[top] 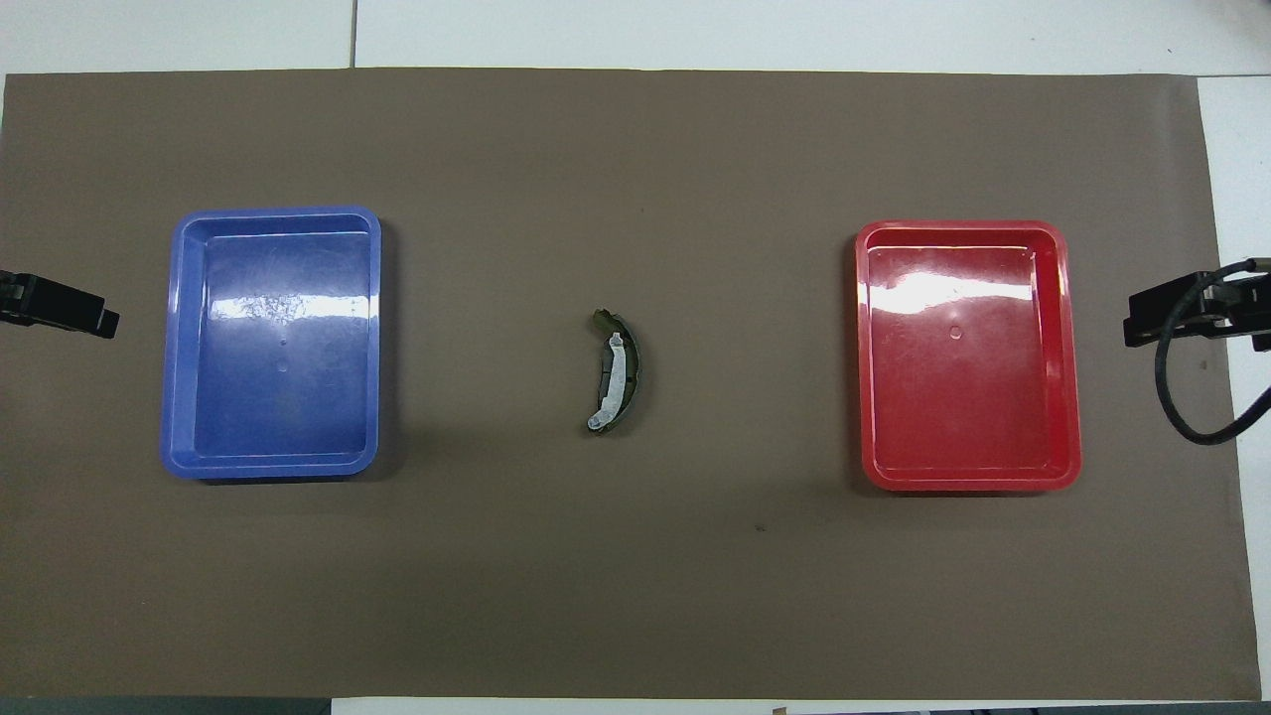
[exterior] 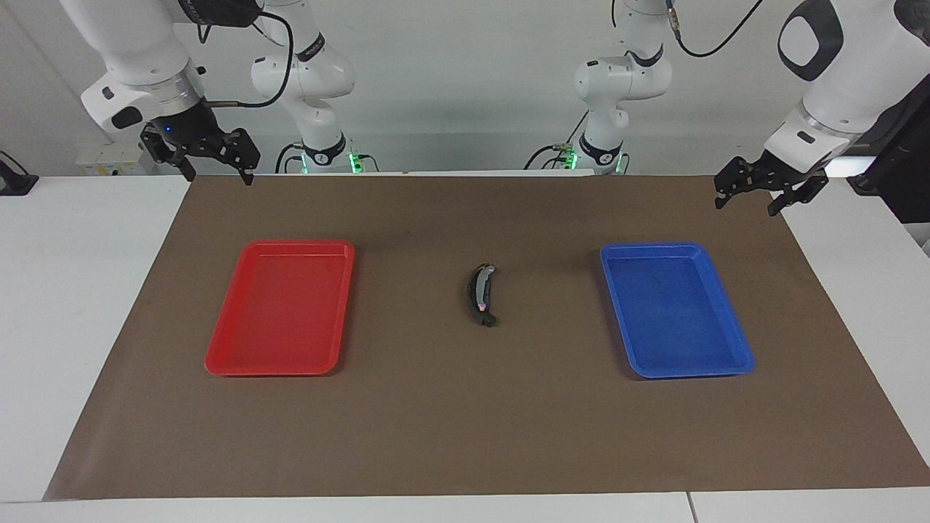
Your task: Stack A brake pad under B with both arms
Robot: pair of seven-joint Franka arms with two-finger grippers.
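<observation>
Both arms wait, raised at the table's ends. The left gripper (exterior: 752, 195) and right gripper (exterior: 211, 158) hang spread and empty — B (exterior: 481, 296) lies midway between them, seemingly already resting on the A brake pad (top: 622, 369), though the overlap is hard to read.

Two brake pieces (exterior: 482, 296) lie stacked mid-mat (exterior: 465, 436), between the trays — one tray (exterior: 676, 363) toward my left arm's end, the other tray (exterior: 280, 363) toward my right arm's — touching neither.
</observation>
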